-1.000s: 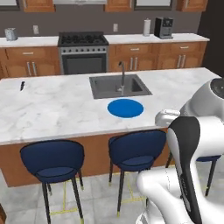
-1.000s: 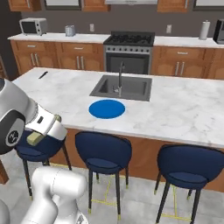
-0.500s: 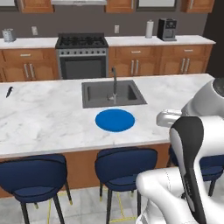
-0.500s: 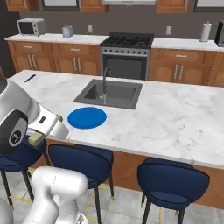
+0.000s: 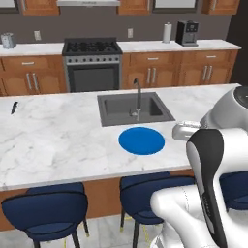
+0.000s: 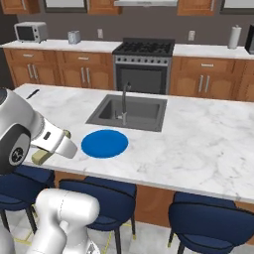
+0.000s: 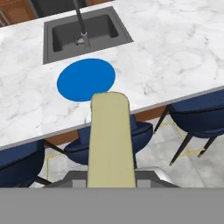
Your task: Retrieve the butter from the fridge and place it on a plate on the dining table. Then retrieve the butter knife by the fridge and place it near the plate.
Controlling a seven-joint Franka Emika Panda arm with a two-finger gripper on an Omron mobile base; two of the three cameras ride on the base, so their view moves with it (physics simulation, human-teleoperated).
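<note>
My gripper [image 6: 47,153] is shut on the butter [image 7: 110,140], a pale yellow-tan stick that juts forward in the hand view. It hangs off the near edge of the dining table [image 5: 58,140], above the stools. The butter's end [image 6: 40,157] peeks out under the white hand. The blue plate [image 5: 141,140] lies flat on the marble just in front of the sink, ahead of the stick's tip and slightly left of it [image 7: 86,79]. The butter knife [image 5: 14,107], slim and black, rests at the table's far left end [image 6: 32,93]. The fridge is out of view.
An inset grey sink [image 5: 134,108] with a faucet [image 5: 138,97] sits behind the plate. Blue stools [image 5: 46,213] stand along the table's near side below the hand. A stove [image 5: 92,65] and wood cabinets with small appliances line the back wall.
The whole picture has shifted: the base has driven, and the table and plate now stand nearer. The butter stays in the gripper as before.
</note>
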